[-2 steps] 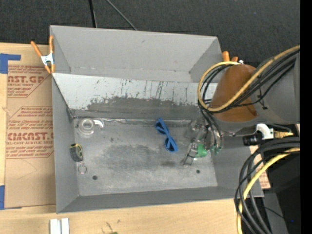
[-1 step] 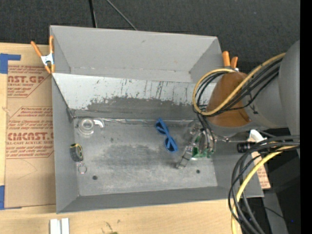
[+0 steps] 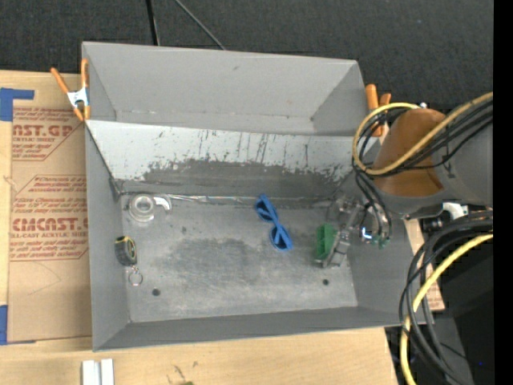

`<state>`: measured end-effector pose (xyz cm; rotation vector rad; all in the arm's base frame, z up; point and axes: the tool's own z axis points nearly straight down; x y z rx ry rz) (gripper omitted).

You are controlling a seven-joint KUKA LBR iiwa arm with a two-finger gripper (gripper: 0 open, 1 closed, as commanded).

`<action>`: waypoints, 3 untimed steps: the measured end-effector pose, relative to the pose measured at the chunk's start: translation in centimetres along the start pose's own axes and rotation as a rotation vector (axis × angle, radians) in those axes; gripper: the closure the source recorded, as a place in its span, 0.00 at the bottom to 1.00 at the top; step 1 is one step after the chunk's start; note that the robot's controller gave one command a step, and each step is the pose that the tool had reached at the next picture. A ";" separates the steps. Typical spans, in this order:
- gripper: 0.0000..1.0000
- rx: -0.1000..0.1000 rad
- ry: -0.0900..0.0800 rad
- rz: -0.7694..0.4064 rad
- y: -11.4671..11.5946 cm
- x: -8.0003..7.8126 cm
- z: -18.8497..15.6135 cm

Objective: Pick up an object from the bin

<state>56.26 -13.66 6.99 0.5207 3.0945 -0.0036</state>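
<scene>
My gripper [image 3: 337,251] is low at the right side of the bin floor, right beside a small green object [image 3: 324,242] that lies against its left side. Whether the green object sits between the fingers I cannot make out. A blue pair of toy glasses [image 3: 274,223] lies on the floor a little to the left of the green object, apart from the gripper.
A clear tape roll [image 3: 143,208] rests at the far left near the back wall. A small yellow-and-black tape measure [image 3: 126,250] with a key ring lies below it at the left wall. The arm with its orange cover and cables comes in over the right rim.
</scene>
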 end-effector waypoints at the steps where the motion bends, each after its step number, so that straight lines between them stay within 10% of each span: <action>1: 1.00 -0.001 0.003 -0.002 0.2 0.1 -0.1; 2: 1.00 -0.004 -0.006 0.007 1.7 0.5 -12.4; 3: 1.00 -0.003 -0.005 -0.006 1.5 0.9 -17.9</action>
